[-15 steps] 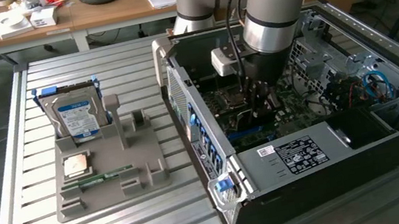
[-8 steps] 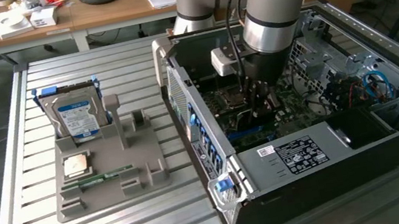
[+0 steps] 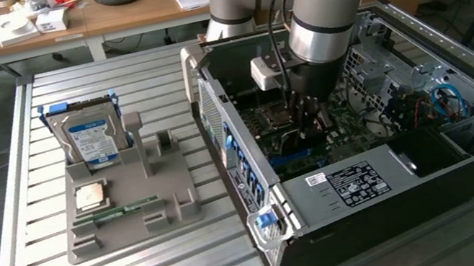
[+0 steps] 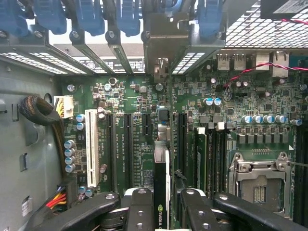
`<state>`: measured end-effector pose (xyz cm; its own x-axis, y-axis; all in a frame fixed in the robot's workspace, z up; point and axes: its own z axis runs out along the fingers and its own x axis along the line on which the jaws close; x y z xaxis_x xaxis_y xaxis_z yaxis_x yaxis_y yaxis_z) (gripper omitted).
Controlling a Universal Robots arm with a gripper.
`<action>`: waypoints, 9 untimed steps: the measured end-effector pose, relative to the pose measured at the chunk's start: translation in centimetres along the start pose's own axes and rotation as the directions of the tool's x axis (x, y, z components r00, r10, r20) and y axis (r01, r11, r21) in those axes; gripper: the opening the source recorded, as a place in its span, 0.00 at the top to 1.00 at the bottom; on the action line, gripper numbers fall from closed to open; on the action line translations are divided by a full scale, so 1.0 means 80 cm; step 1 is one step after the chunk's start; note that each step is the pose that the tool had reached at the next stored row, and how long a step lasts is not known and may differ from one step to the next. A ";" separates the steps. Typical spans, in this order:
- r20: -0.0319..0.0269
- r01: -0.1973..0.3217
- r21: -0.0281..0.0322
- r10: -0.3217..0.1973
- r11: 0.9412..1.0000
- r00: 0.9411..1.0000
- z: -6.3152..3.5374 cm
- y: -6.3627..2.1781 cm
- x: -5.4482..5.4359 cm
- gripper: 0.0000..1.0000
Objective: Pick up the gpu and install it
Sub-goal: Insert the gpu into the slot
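clamped on the gpu (image 4: 161,180), pinched edge-on between the two black fingers (image 4: 139,209) of the claw (image 4: 162,211), low inside the open computer case (image 3: 262,194). no reaching needed: right in the grip, with the long axis running straight out ahead of the claw toward the rear slot wall, metal bracket (image 4: 161,45) at the far end among the blue latches (image 4: 91,14). directly under the card, the green motherboard (image 4: 144,96); cannot tell whether already touching a slot or just above it. on one flank of the claw, two long black slots (image 4: 129,144), a white slot (image 4: 91,149) and, further out, a wrapped cable bundle (image 4: 38,110). on the other flank, close in, upright memory sticks (image 4: 199,154), then the cpu socket (image 4: 260,178). little room either side, judging by those neighbours. well away from the claw, outside the case, a grey tray (image 3: 137,227) carrying a hard drive (image 3: 89,137).
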<state>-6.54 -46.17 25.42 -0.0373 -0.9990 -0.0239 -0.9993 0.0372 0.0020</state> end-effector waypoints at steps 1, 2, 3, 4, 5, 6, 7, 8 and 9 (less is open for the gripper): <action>0.000 0.000 0.000 0.000 1.000 1.000 0.000 0.000 0.000 0.74; 0.000 0.000 0.000 0.000 1.000 1.000 0.000 0.000 0.001 0.74; -0.001 -0.001 0.000 0.001 1.000 1.000 0.000 0.000 0.001 0.74; -0.001 -0.001 0.000 0.001 1.000 1.000 0.000 0.000 0.001 0.74; -0.001 -0.002 0.000 0.002 1.000 1.000 0.000 -0.001 0.001 0.74; -0.001 -0.002 0.000 0.002 1.000 1.000 0.000 -0.001 0.001 0.74; -0.001 -0.002 0.000 0.002 1.000 1.000 0.000 -0.001 0.001 0.74; -0.001 -0.002 0.000 0.002 1.000 1.000 0.000 -0.002 0.001 0.74; -0.001 -0.002 0.000 0.002 1.000 1.000 0.000 -0.002 0.001 0.74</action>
<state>-6.40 -46.28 25.42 -0.0393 -0.9990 -0.0231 -0.9992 0.0393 0.0019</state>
